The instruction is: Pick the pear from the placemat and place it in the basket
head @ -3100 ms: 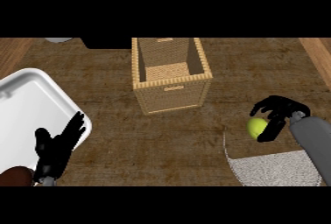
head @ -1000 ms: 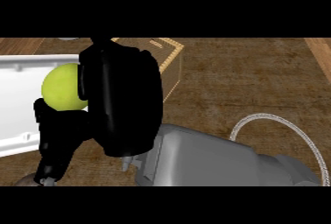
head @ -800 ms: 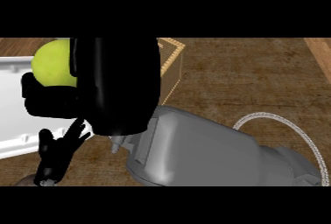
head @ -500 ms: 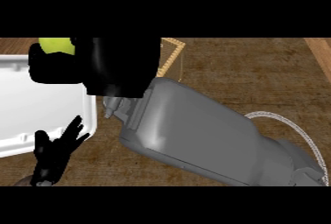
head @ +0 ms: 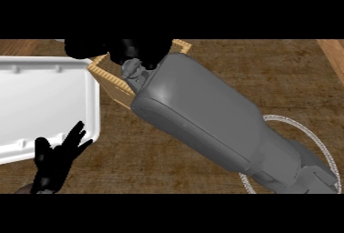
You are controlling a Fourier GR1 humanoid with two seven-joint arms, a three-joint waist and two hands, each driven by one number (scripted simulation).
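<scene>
My right forearm (head: 201, 118) fills the middle of the head view, rising from the lower right to the top. My right hand (head: 121, 49) is a black mass at the upper edge, above the woven basket (head: 111, 82). Only the basket's left wall and one far corner show past the arm. The pear is not visible; the hand and the picture's edge hide where it was. A curved edge of the placemat (head: 306, 132) shows at the right behind the arm. My left hand (head: 57, 157) rests open at the lower left, fingers up.
A white tray (head: 40, 104) lies on the wooden counter at the left, close beside the basket's left wall and just above my left hand. Bare wooden counter (head: 289, 73) shows at the upper right.
My right arm has swung up and away over the basket. The yellow-green pear, seen in the right hand in the earlier frames, has passed out of sight at the top. The left hand has stayed put.
</scene>
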